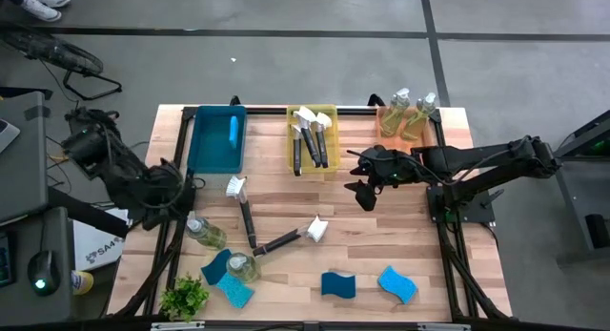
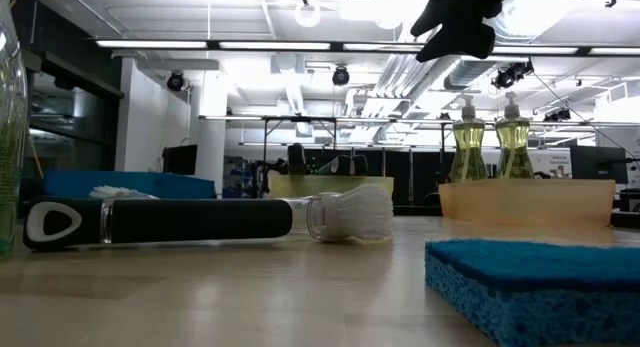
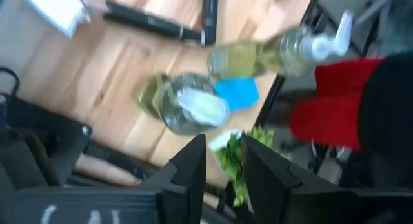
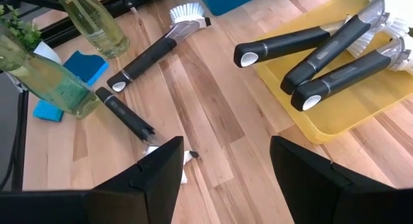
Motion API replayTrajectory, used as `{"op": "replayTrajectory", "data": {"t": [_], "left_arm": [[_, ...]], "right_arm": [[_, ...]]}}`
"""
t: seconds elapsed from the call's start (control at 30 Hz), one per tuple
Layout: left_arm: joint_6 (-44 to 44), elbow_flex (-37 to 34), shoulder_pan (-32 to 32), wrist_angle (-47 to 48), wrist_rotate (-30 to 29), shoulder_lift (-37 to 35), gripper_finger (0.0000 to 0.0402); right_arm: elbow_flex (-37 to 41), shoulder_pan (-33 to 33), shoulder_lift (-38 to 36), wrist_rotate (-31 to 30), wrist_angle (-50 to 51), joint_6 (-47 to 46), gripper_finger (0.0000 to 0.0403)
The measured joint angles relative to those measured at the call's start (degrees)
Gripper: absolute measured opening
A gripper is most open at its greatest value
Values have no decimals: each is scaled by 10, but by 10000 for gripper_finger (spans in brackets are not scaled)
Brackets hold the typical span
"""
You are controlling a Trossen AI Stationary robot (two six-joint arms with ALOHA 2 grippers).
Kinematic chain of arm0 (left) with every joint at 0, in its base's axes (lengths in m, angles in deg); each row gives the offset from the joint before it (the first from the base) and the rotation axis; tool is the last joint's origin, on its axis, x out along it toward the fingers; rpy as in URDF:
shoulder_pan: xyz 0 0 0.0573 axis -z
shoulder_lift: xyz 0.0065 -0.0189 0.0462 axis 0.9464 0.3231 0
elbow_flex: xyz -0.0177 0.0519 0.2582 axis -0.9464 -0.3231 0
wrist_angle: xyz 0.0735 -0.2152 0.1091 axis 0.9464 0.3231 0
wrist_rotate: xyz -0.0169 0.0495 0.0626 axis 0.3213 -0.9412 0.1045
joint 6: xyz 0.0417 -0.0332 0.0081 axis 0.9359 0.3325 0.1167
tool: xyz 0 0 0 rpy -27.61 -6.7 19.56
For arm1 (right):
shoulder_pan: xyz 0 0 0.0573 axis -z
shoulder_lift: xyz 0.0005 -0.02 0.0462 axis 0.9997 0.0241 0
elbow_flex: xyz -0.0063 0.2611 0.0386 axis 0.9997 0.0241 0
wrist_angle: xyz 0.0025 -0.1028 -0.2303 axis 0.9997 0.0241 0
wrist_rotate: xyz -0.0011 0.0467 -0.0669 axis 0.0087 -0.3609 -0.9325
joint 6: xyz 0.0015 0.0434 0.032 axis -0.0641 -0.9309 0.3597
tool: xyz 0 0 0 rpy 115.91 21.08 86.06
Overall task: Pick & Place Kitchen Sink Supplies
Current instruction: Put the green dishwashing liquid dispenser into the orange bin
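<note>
Along the near edge of the tabletop (image 1: 286,302) four sponges remain loose: two (image 1: 226,279) at the left beside the plant (image 1: 184,297), two more (image 1: 367,283) at the right. Just behind lie two bottles (image 1: 204,232) and two brushes (image 1: 243,209), their handle ends close together. The left gripper (image 3: 222,162) hangs near the bottles, fingers narrowly apart and holding nothing. Farther back the bins show the work partly done: one sponge in the blue bin (image 1: 216,140), three brushes in the yellow bin (image 1: 313,140), two bottles in the orange bin (image 1: 408,124). The right gripper (image 1: 365,190) hovers just in front of the yellow bin, fingers wide and empty. Roughly half looks sorted. Pale wood planks make the surface; beyond it stretch a grey floor and a bright, open workshop with ceiling lights.
</note>
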Motion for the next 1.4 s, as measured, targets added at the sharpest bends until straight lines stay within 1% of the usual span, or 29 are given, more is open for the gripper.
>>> {"op": "replayTrajectory", "data": {"t": [0.13, 0.27, 0.57, 0.73, 0.93, 1.03, 1.23, 1.4], "left_arm": [[-36, -1, 51, -1, -15, 1, 86], [-89, -21, 105, -1, -21, 2, 85], [-230, -80, 240, -1, -126, 11, 85], [-314, -103, 319, -1, -199, 31, 85], [-436, -144, 391, -1, -224, 65, 85], [-446, -154, 395, -13, -211, 89, 85], [-456, -155, 394, -11, -203, 143, 85], [-490, -155, 394, -14, -204, 184, 85]], "right_arm": [[0, 0, 0, 0, 4, 0, 224], [0, 0, 0, -3, 10, -6, 224], [0, 0, 0, -7, 11, -11, 224], [0, 0, 0, -10, 11, -11, 224], [0, 0, 0, -11, 11, -11, 224], [0, 0, 0, -6, 11, -11, 224], [0, 0, 0, -5, 11, -10, 224], [0, 0, 0, -10, 11, 2, 224]]}}
